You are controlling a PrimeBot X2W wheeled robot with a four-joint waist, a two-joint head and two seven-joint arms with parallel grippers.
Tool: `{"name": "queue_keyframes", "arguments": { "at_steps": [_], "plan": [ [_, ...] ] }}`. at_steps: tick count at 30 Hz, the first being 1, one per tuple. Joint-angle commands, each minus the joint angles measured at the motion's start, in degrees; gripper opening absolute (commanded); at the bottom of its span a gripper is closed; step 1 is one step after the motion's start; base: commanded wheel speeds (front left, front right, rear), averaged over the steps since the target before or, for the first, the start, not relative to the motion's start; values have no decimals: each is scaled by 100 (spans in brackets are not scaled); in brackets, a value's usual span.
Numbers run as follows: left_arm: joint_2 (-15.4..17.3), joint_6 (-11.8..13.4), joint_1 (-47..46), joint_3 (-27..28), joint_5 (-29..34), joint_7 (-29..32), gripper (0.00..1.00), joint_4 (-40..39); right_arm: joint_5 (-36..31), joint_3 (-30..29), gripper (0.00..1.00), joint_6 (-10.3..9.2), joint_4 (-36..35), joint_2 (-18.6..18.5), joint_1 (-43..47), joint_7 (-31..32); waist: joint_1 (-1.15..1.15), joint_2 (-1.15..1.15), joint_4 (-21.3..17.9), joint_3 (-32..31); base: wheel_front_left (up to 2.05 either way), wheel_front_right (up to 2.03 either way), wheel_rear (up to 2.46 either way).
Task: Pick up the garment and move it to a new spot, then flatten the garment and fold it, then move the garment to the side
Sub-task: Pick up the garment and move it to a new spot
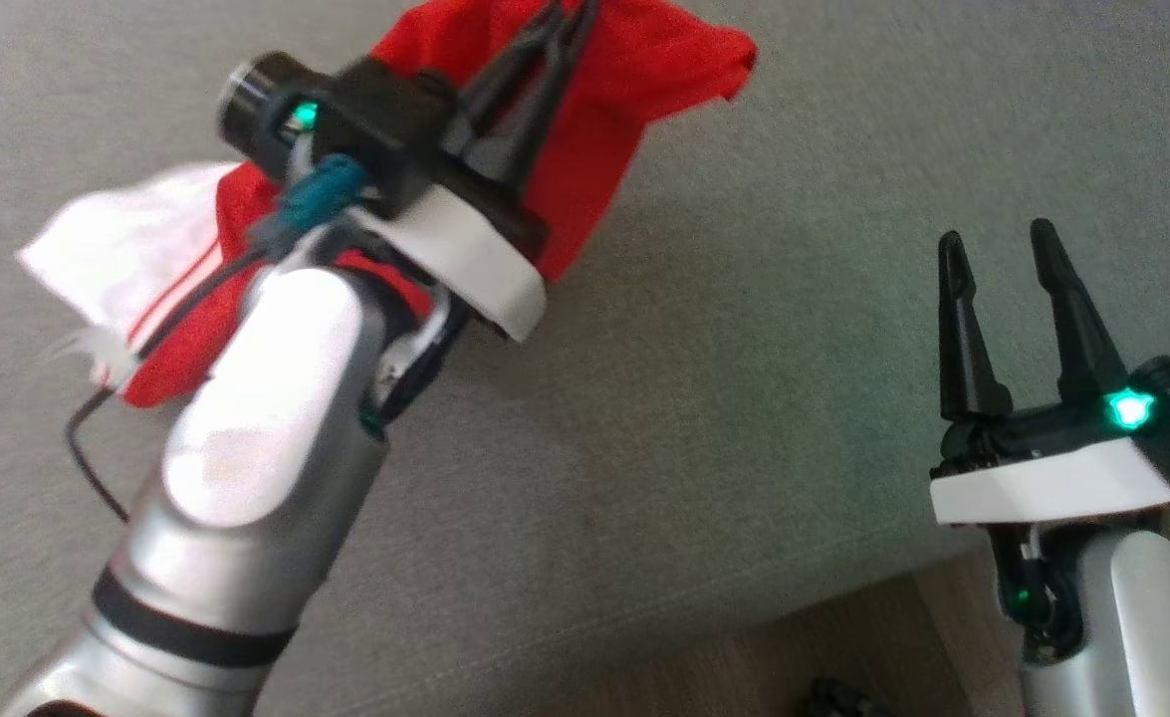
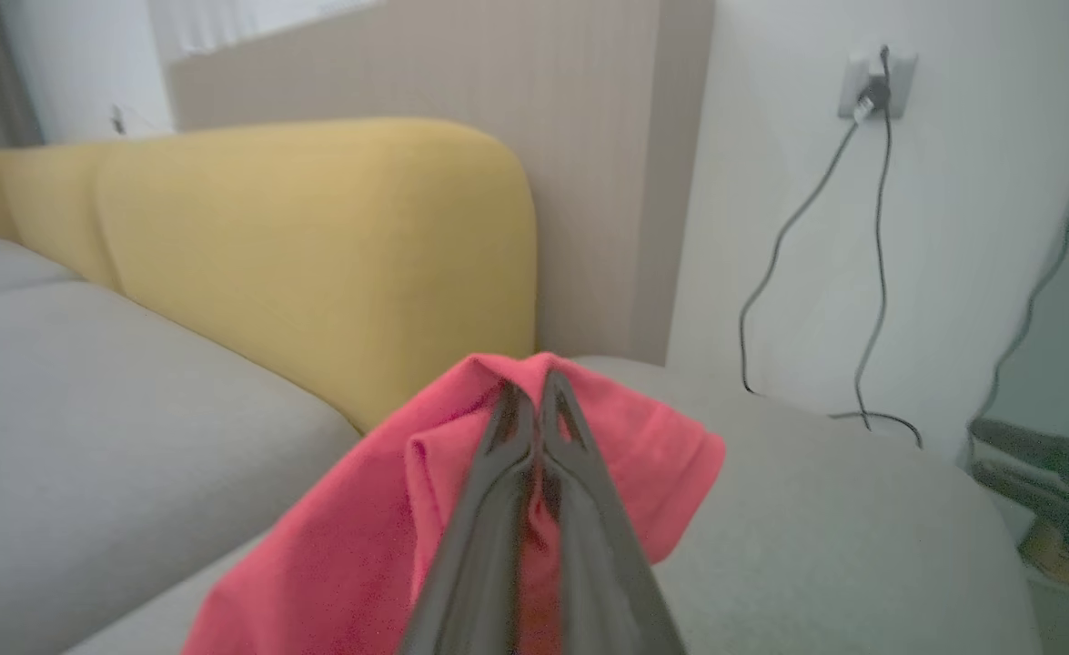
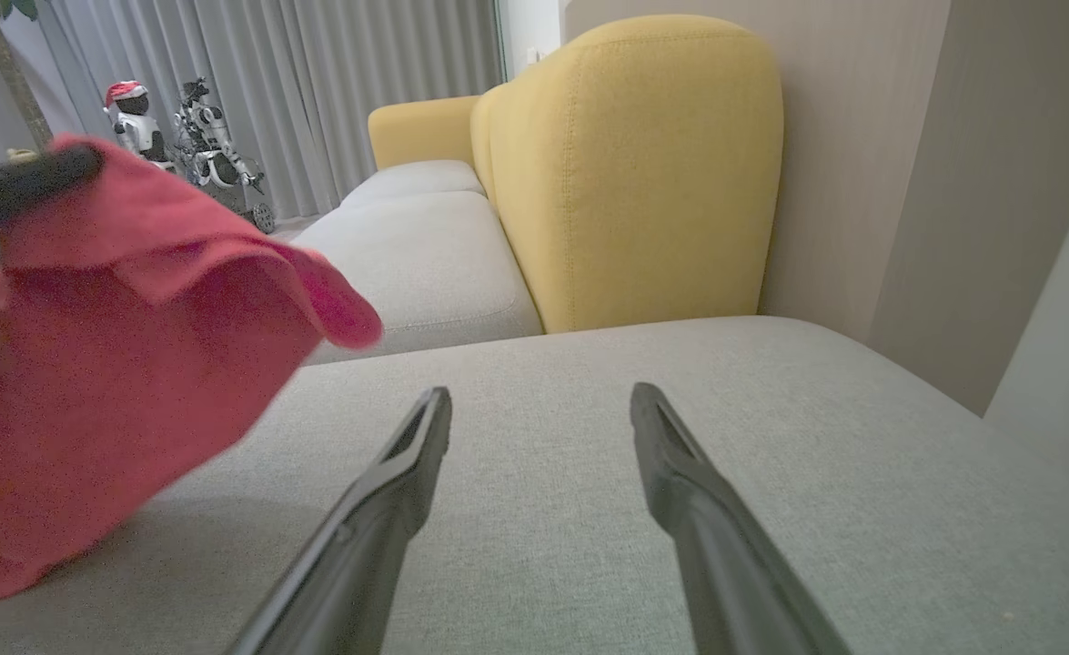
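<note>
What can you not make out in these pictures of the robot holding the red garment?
Head view: the left forearm hides the garment's middle.
Left wrist view: the shut left end effector covers the pinched fold; the bottom edge cuts off the garment's lower part.
Right wrist view: the garment is blurred, cut off by the left edge.
Garment type: too bunched to tell.

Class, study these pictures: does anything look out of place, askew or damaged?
Nothing looks damaged. The red garment hangs bunched and crumpled from the shut left gripper over the grey sofa seat, not flat.
</note>
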Motion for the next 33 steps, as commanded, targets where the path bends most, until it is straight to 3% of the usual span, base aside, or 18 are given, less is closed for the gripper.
{"name": "queue_keyframes", "arguments": {
  "at_steps": [1, 10, 11, 15, 20, 33],
  "plan": [
    [7, -41, -214, 30, 4, -21, 0, 54, 86, 169, 100, -4, -223, -23, -194, -90, 0, 0, -392, 439, 0, 0, 0],
    [-131, -110, -107, -554, -278, 12, 1, 1481, 252, 282, 100, -4, -59, -23, -298, -357, 0, 0, -595, 742, 0, 0, 0],
    [-146, -117, -80, -631, -362, -32, 100, 1619, 253, 257, 100, -4, 3, -23, -302, -382, 0, 0, -530, 693, 0, 0, 0],
    [-125, -110, 31, -715, -422, -231, 100, 1614, 211, 263, 100, -4, 103, -23, -331, -374, 0, 0, -315, 481, 0, 0, 0],
    [-51, 124, 233, -579, -423, -534, 100, 1449, 97, 216, 100, -4, 156, -23, -350, -288, 0, 0, 4, 200, 0, 0, 0],
    [698, 974, 1231, 583, -901, -1081, 100, 888, -184, 110, 100, -4, 170, -22, -232, 165, 0, 0, 1048, -504, 0, 0, 0]
  ]
}}
